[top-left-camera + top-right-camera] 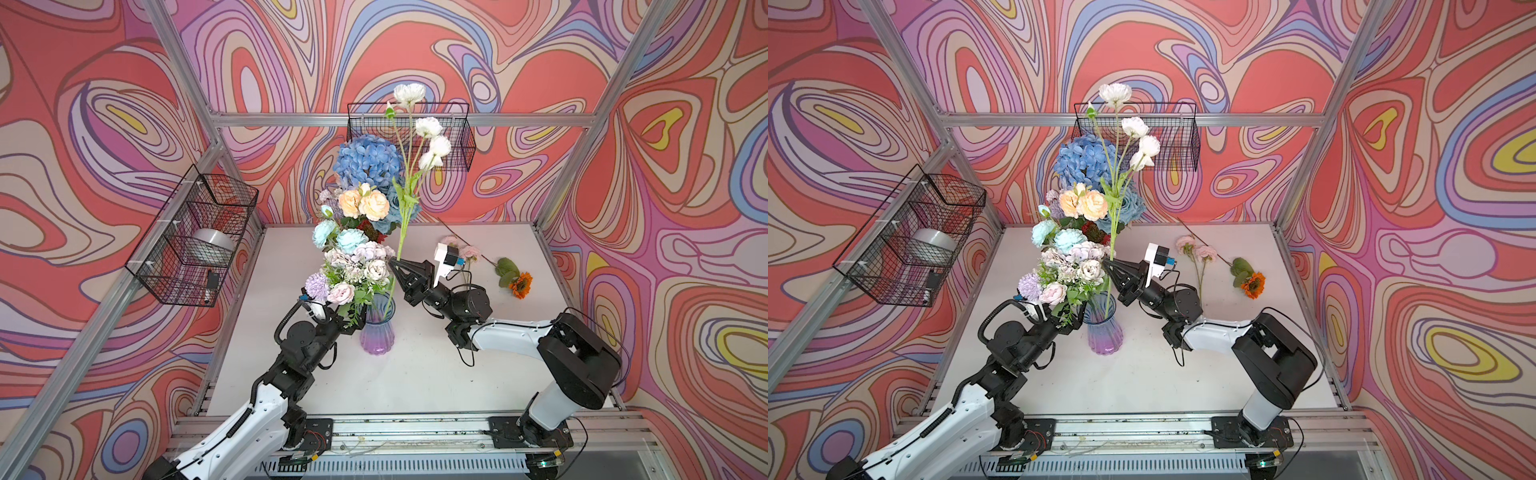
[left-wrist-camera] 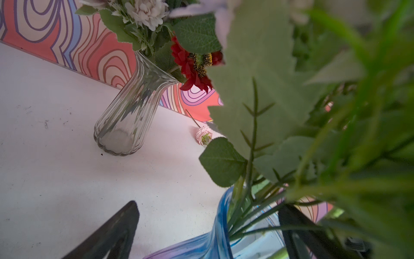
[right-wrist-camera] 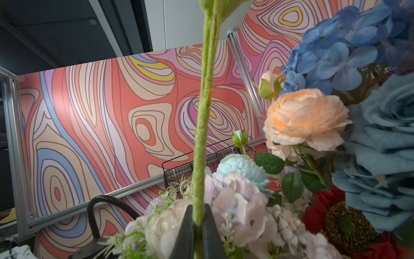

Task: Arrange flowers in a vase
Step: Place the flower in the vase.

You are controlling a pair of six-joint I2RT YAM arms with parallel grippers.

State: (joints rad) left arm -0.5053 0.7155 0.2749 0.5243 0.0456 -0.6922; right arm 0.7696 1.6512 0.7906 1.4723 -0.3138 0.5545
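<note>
Flowers (image 1: 357, 232) massed in 2 vases near the middle of the white surface (image 1: 415, 374), with 2 more stems lying loose. Nearest the arms, a ribbed blue-and-purple vase (image 1: 377, 332), upright, leafy green stems crowding its mouth; behind it, seen from the left wrist, a ribbed clear vase (image 2: 125, 116), also upright, carrying a cream bloom and a red sunflower (image 2: 195, 65). Above, in both top views, a blue hydrangea (image 1: 368, 160) highest, then peach roses (image 1: 363, 203), aqua roses (image 1: 338, 237), pale lilac and cream blooms, and a lilac pompom (image 1: 317, 287) at the left edge of the bunch; match of each bloom to a vase unclear from above. Right gripper (image 1: 395, 262) clenched on the fuzzy green stem (image 3: 201, 134) of a tall white-bloomed spray (image 1: 428, 126), low on the stem and above the blue-and-purple vase's mouth, stem foot down inside that mouth, white heads rising past the hydrangea in front of the back wire basket (image 1: 461, 137). In the right wrist view, stem pinched between the 2 black fingertips (image 3: 186, 228). Left gripper (image 2: 207, 204) released, jaws spread wide, straddling the blue rim among the leaves, grasping nothing. Off to the right on the surface, well apart from the vases: pink roses (image 1: 1185, 243) and an orange sunflower (image 1: 521, 286), both lying flat. On the left wall, a side wire basket (image 1: 195, 237) with a round silver object inside.
</note>
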